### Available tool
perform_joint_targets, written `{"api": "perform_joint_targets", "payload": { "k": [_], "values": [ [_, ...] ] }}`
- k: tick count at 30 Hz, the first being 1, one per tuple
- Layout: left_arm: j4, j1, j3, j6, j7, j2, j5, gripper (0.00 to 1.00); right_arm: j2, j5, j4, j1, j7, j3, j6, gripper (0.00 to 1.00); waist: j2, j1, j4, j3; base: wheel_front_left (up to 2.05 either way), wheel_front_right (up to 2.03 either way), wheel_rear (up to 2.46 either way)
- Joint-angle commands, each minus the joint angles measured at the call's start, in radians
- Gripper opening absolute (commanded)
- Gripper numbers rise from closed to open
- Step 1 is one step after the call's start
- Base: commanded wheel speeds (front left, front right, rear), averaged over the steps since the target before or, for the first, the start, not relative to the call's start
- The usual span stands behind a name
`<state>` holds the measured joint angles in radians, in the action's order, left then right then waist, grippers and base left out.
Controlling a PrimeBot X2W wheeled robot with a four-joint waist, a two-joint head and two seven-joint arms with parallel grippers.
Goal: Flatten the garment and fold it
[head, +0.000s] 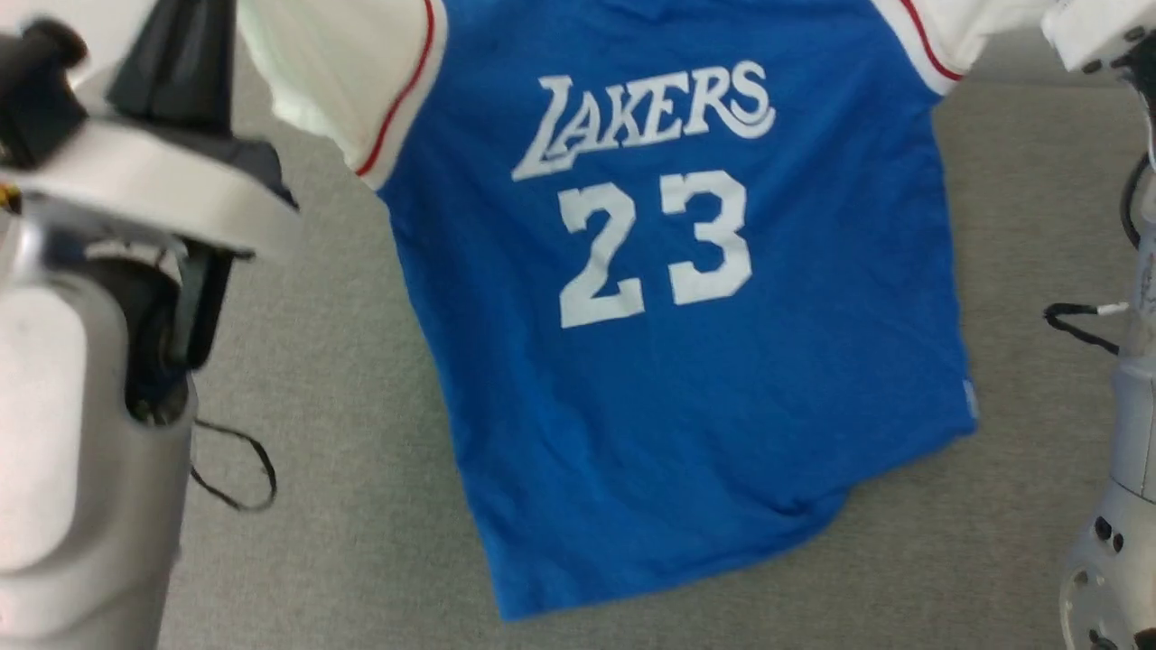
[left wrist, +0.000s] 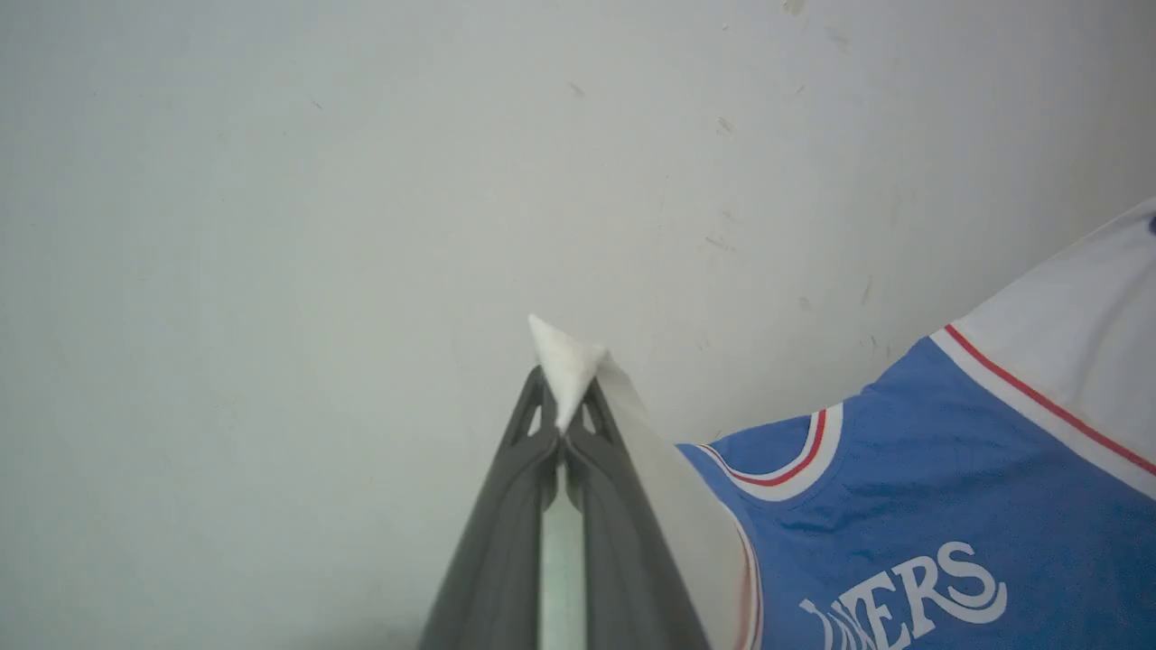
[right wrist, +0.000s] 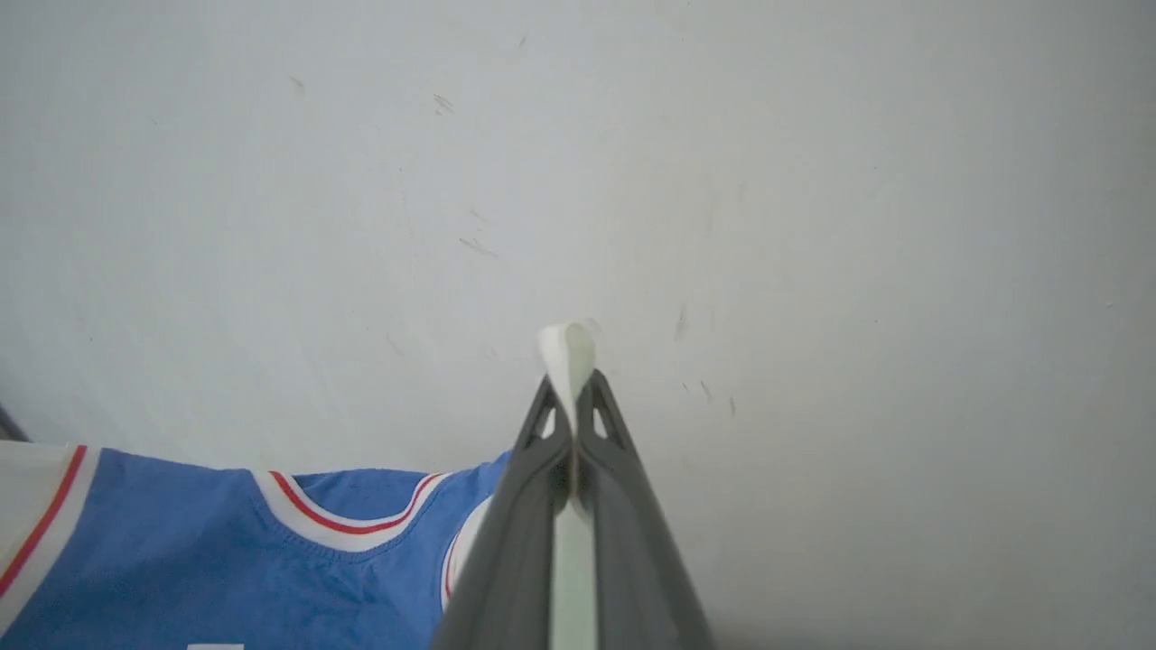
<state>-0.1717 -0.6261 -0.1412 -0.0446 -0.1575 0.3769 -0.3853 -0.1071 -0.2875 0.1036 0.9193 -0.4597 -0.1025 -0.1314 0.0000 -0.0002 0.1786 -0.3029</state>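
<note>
The garment [head: 686, 361] is a royal-blue jersey with white sleeves, red trim, white "LAKERS" lettering and the number 23. It hangs spread out in the air, front toward the head camera, its hem tilted low at the left. In the left wrist view my left gripper [left wrist: 564, 397] is shut on a white sleeve fold of the garment [left wrist: 948, 506]. My right gripper [right wrist: 571, 397] is shut on the other white sleeve edge, with the garment [right wrist: 226, 560] and its collar stretching away to the left.
A grey table top lies below the hanging jersey. My pale left forearm [head: 81, 406] fills the left edge of the head view, the right arm [head: 1120, 451] the right edge. A plain pale wall [left wrist: 361, 181] faces both wrist cameras.
</note>
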Motion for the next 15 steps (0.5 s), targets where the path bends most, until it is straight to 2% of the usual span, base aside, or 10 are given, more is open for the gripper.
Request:
{"api": "perform_joint_targets", "payload": {
  "k": [1, 7, 15],
  "values": [
    [0.013, -0.039, -0.005, 0.008, -0.01, 0.006, 0.007, 0.0, 0.004, -0.014, -0.001, 0.019, 0.01, 0.009, 0.001, 0.0, 0.0, 0.0002, -0.115, 0.134, 0.0, 0.0, 0.0],
    [0.088, -0.218, -0.043, 0.04, -0.071, 0.023, 0.03, 0.0, -0.007, -0.045, 0.027, 0.09, 0.02, 0.071, 0.001, 0.0, 0.0, 0.0002, -0.178, 0.213, 0.0, 0.0, 0.0],
    [0.195, -0.391, -0.067, 0.059, -0.192, -0.006, -0.021, 0.0, -0.002, -0.061, 0.098, 0.206, -0.022, 0.133, 0.001, 0.0, 0.0, 0.0002, -0.237, 0.264, 0.0, 0.0, 0.0]
  ]
}}
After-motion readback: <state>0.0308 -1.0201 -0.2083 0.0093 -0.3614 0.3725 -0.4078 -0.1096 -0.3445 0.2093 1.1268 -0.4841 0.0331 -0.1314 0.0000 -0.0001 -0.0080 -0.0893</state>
